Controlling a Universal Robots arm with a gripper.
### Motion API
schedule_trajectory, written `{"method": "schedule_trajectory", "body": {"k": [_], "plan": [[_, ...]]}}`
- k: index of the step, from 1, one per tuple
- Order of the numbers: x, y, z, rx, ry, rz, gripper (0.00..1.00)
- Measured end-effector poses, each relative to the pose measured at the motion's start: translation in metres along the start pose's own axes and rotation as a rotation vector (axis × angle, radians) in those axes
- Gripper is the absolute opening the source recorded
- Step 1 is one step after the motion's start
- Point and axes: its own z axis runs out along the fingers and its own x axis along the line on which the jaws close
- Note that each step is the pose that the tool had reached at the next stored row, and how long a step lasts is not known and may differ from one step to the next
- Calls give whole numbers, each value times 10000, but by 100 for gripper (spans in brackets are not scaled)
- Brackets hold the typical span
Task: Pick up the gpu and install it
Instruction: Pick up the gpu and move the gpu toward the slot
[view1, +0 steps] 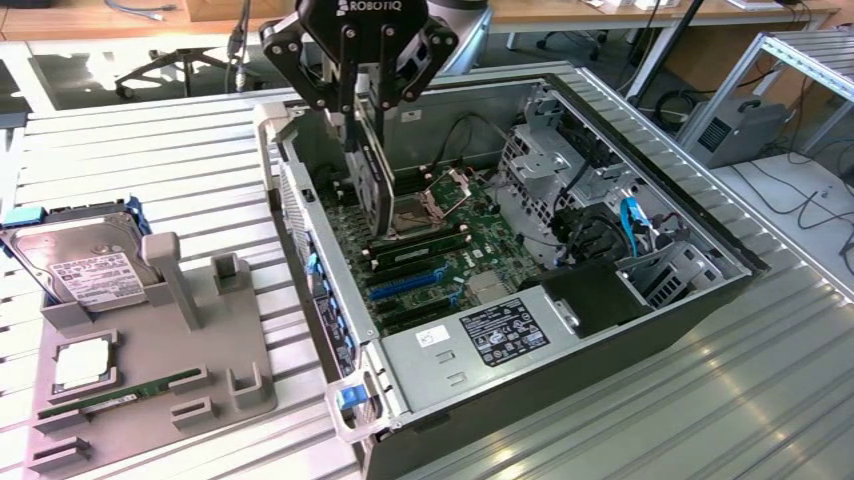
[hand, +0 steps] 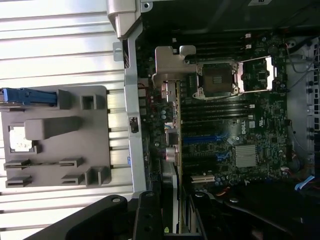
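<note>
Over the open PC case (view1: 561, 400), hand (view1: 358, 108) is clamped on the top edge of the gpu (view1: 370, 190). Card hangs upright, on edge, lower edge down inside the case above the motherboard (view1: 461, 255), near the CPU socket (view1: 434, 205). Can't tell if it touches a slot. Wrist view: gpu (hand: 176, 115) is edge-on, its silver bracket (hand: 167, 62) close to the case's rear wall. On the table (view1: 160, 160), on the exterior view's left, a grey fixture (view1: 200, 380) holds a hard drive (view1: 87, 270) and a RAM stick (view1: 120, 395).
</note>
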Motion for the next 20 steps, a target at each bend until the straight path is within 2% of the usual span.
{"method": "schedule_trajectory", "body": {"k": [20], "plan": [[-146,11,4,0,0,0,27]]}}
